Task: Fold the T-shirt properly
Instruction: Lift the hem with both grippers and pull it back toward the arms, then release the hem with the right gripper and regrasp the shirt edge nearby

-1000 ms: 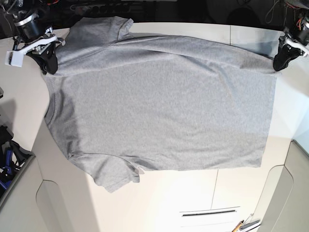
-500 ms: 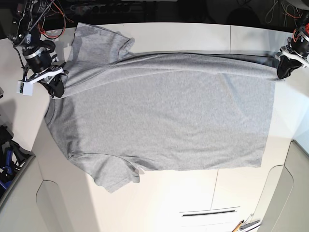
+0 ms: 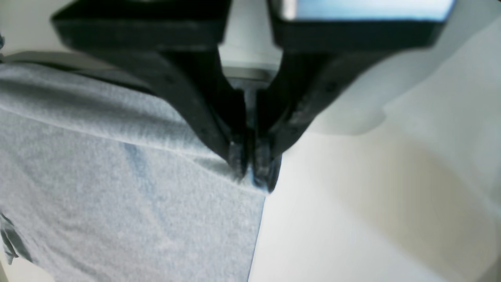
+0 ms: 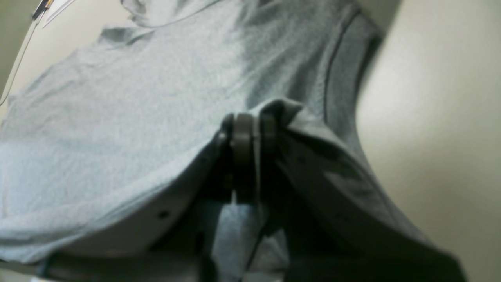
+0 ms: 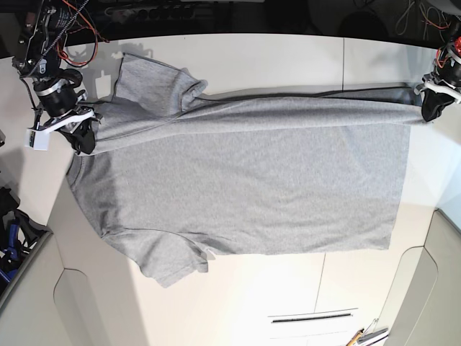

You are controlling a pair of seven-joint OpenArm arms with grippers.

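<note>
Both end effectors, left (image 5: 430,108) and right (image 5: 83,137), pinch the T-shirt (image 5: 245,180) edge taut, lowering it to lay the fold down on the shirt.

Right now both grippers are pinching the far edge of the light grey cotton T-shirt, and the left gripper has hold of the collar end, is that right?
No, the left gripper pinches the hem corner of the light grey cotton T-shirt, as its wrist view shows; the right gripper is at the collar end.
</note>
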